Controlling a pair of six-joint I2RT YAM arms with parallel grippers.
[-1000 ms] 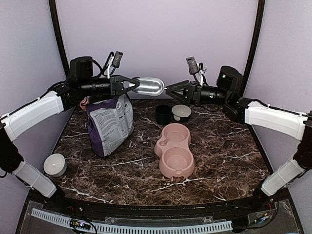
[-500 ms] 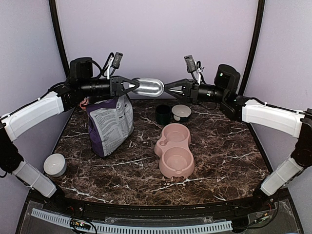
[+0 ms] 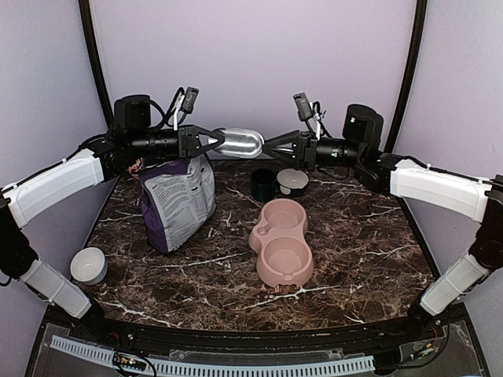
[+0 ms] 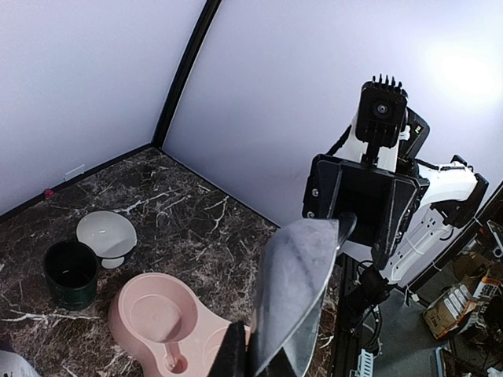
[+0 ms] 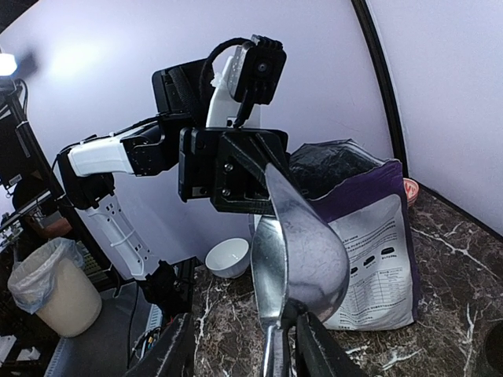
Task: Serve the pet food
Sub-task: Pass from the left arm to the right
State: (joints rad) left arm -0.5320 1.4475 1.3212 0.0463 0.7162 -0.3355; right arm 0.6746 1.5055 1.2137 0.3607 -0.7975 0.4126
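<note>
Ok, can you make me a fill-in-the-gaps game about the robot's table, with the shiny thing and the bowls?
1. The jaws of the left gripper are shut on a shiny metal ____, held up in the air.
2. The double bowl in the middle of the table is coloured ____.
3. The purple-and-grey bag stands on the ____ side of the double bowl.

Missing words: scoop; pink; left.
</note>
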